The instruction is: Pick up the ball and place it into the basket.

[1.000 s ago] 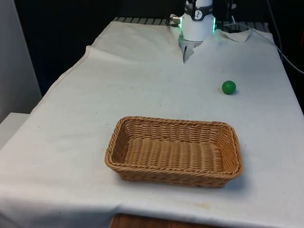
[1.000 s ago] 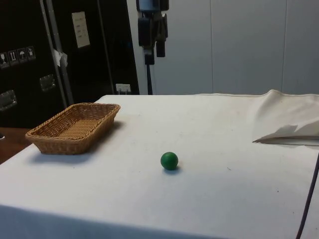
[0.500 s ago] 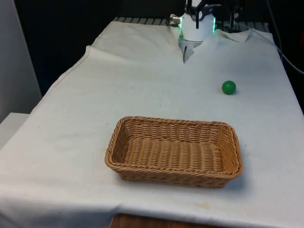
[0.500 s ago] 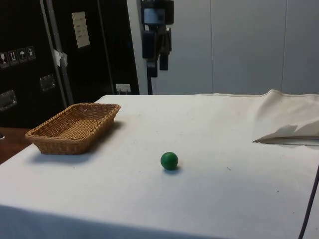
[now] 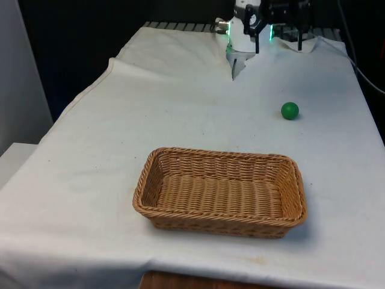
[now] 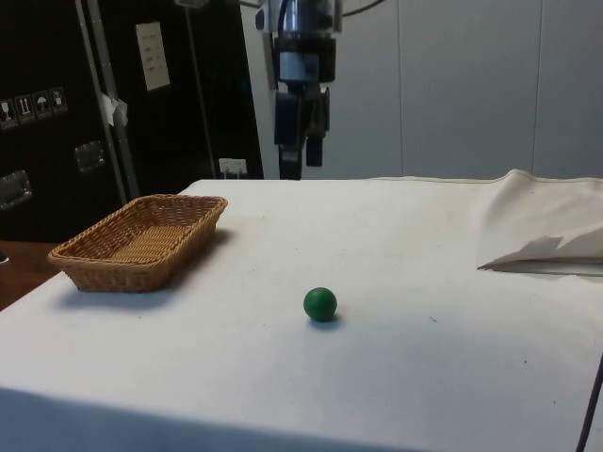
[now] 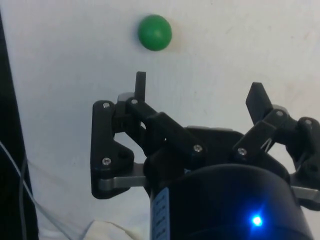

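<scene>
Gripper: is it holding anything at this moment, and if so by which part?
Nothing is held. The gripper is open and up in the air, while the green ball lies alone on the white cloth, apart from the basket.

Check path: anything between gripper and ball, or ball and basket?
Nothing visible. The gripper, open, hangs above the cloth with bare cloth between it and the ball. Only bare cloth lies between ball and basket.
</scene>
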